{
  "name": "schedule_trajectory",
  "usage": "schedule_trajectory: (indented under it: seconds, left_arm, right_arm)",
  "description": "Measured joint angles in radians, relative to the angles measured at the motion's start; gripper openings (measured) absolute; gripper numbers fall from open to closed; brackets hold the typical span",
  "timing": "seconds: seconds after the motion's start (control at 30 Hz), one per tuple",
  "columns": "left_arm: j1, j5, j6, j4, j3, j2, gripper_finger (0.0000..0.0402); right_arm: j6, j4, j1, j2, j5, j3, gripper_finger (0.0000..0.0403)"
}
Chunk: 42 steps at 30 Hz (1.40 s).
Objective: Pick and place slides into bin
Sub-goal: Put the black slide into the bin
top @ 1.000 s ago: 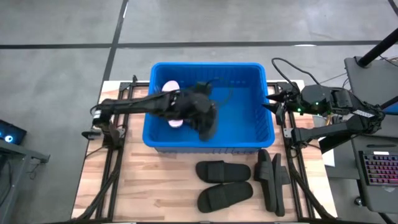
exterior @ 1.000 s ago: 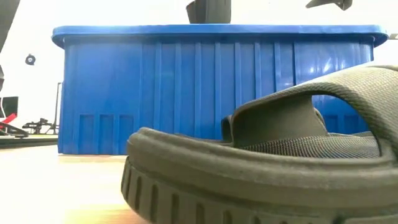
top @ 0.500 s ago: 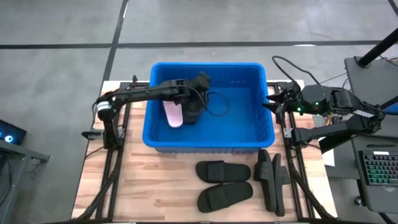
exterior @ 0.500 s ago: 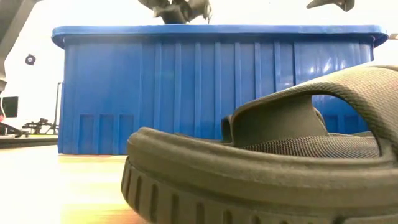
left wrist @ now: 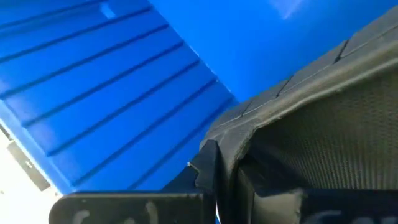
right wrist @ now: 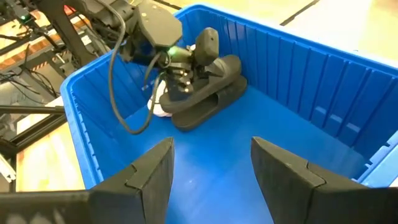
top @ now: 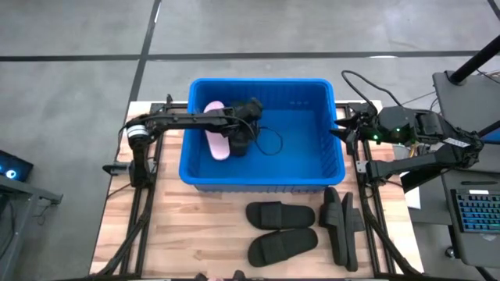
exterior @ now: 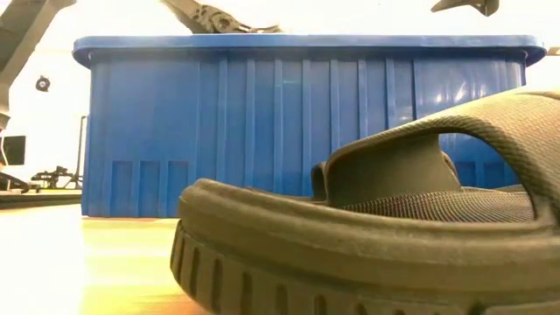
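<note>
Placing step in hand: the left gripper [right wrist: 186, 78], clamped on a black foam slide [right wrist: 205, 99], holds it low inside the large bright blue ribbed plastic bin [top: 332, 168], beside a pale pink foam slide [top: 216, 129] lying there. Next move, by judgement: release, then lift clear. The right gripper [right wrist: 211, 165] waits with fingers spread at the bin's right rim. Four more black slides [top: 281, 215] lie on the wooden table [top: 195, 234] before the bin. Contact with the bin floor is hard to make out.

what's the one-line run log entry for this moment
left gripper: shut on black slide, low inside blue bin | pink slide: in bin beside it | right gripper: open, waiting at bin's right rim | four black slides: on table
</note>
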Motion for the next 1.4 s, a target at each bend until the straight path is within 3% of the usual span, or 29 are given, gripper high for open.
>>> schedule_trajectory:
  seconds: [0.53,0.67,0.83,1.1,1.23,1.4]
  left_arm:
    - [0.053,0.056,0.008,0.075,-0.095,-0.002,0.0013]
    - [0.053,0.074,0.030,0.077,-0.099,-0.002,0.0065]
    - [0.057,0.084,-0.034,0.079,-0.096,-0.002,0.0158]
    - [0.052,-0.032,-0.213,0.023,-0.074,-0.007,0.0303]
    - [0.039,-0.041,-0.278,-0.032,-0.047,-0.009,0.0336]
    - [0.021,-0.030,-0.308,-0.116,-0.013,-0.010,0.0340]
  right_arm:
    - [0.006,0.002,0.000,0.000,-0.003,0.000,0.0203]
    - [0.005,0.003,0.000,0.000,-0.005,0.000,0.0203]
    - [0.003,0.003,0.000,0.000,-0.005,0.000,0.0203]
    - [0.003,0.003,0.000,0.000,-0.005,0.000,0.0203]
    - [0.003,0.003,0.000,0.000,-0.005,0.000,0.0203]
    - [0.003,0.003,0.000,0.000,-0.005,0.000,0.0203]
